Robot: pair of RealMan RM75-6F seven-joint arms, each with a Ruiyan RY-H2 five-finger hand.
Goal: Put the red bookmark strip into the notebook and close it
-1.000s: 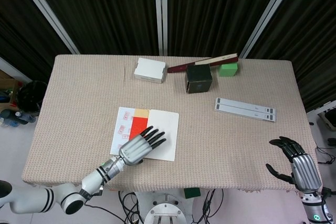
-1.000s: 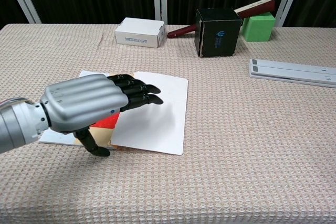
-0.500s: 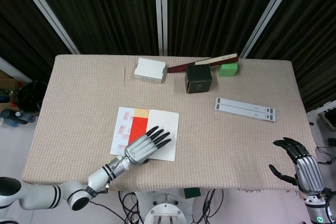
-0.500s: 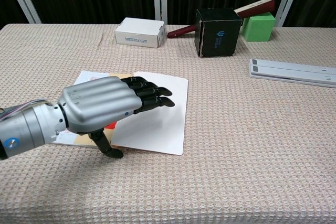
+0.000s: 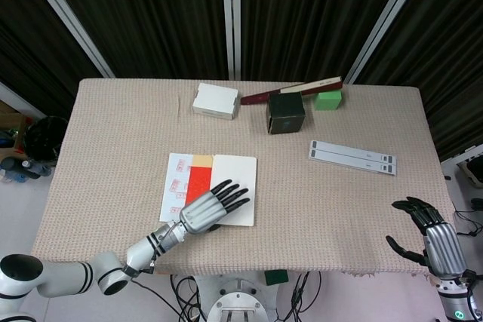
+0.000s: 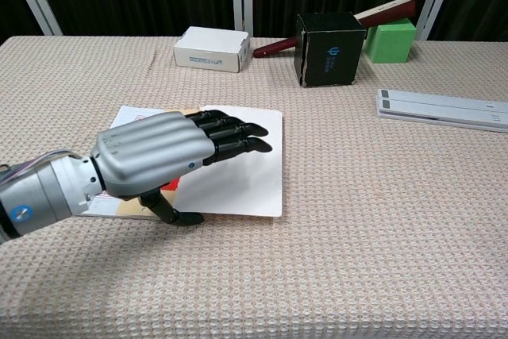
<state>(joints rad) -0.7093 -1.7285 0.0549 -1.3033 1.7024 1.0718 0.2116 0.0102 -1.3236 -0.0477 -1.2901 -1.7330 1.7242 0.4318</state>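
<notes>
Notebook [image 5: 226, 186] lower centre-left on worktop [image 5: 339, 201], open; red bookmark strip [image 5: 198, 183] lies on page. Left robot hand [image 5: 205, 210] fingers spread, flat over right page, holding nothing. Cover looks thin, floppy: lift at free edge.

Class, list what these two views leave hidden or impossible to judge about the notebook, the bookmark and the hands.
- Red bookmark strip: its lower end lies hidden under the left hand in the head view; the chest view shows only a sliver.
- Notebook: neither view shows whether the left hand touches it.
- Right hand: seen only in the head view, outside the chest view.
</notes>
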